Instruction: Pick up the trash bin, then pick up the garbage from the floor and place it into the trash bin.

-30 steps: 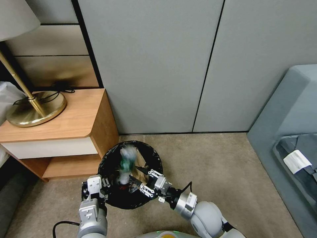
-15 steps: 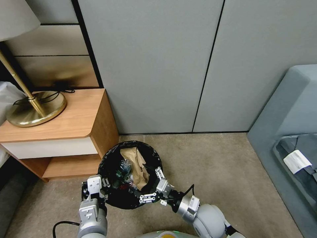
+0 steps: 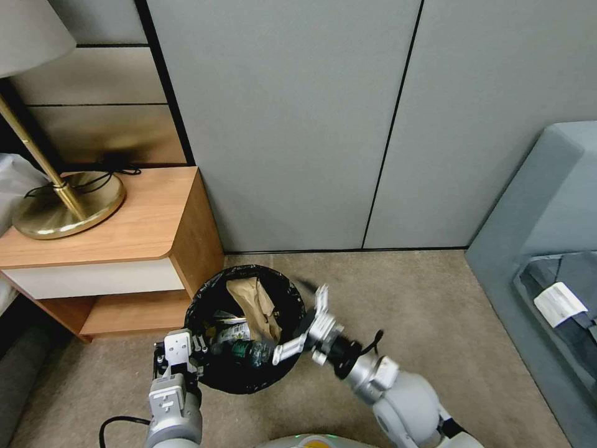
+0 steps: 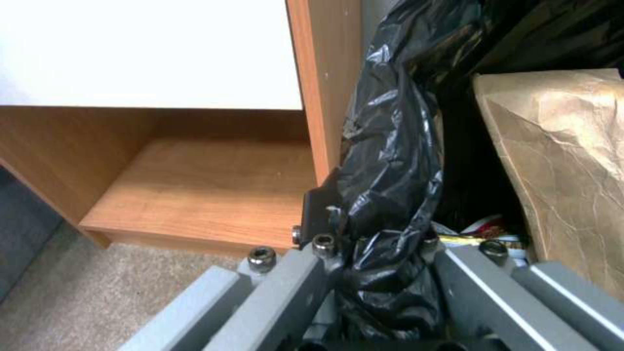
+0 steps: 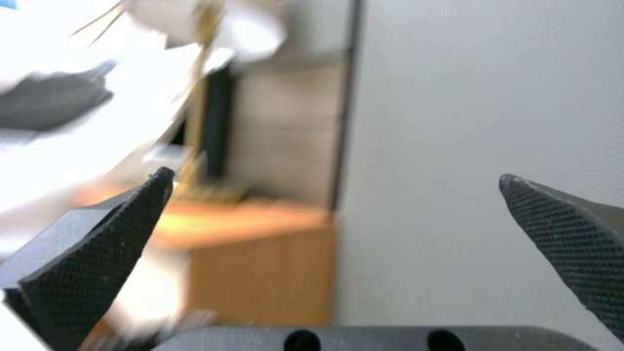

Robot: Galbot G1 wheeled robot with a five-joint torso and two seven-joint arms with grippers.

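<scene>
- Your trash bin [image 3: 249, 330] sits on the carpet just beside the front corner of the wooden nightstand [image 3: 124, 236]; its black liner [image 4: 383, 195] is folded over the rim.
- Inside the bin you can see a brown paper bag [image 3: 255, 305] leaning against the wall farther from the robot, and a small plastic bottle [image 3: 245, 350] lying across the other litter on the side nearer the robot. In the left wrist view, a bit of red and yellow wrapper [image 4: 484, 231] peeks out beside the bag.
- Your left end effector [image 3: 180, 356] is at the bin's rim on the side away from the nightstand's back; its fingers [image 4: 312, 234] are clamped together on the liner-covered rim.
- Your right end effector [image 3: 298, 326] hangs at the bin's rim on the side farthest from the nightstand, partly above the opening. Its fingertips [image 5: 117, 239] are spread wide apart with nothing between them.
- On the nightstand's top you have a brass lamp base [image 3: 68, 205] with a black cord.
- A grey sofa [image 3: 547, 249] stands well apart from the bin, across the carpet from the nightstand.
</scene>
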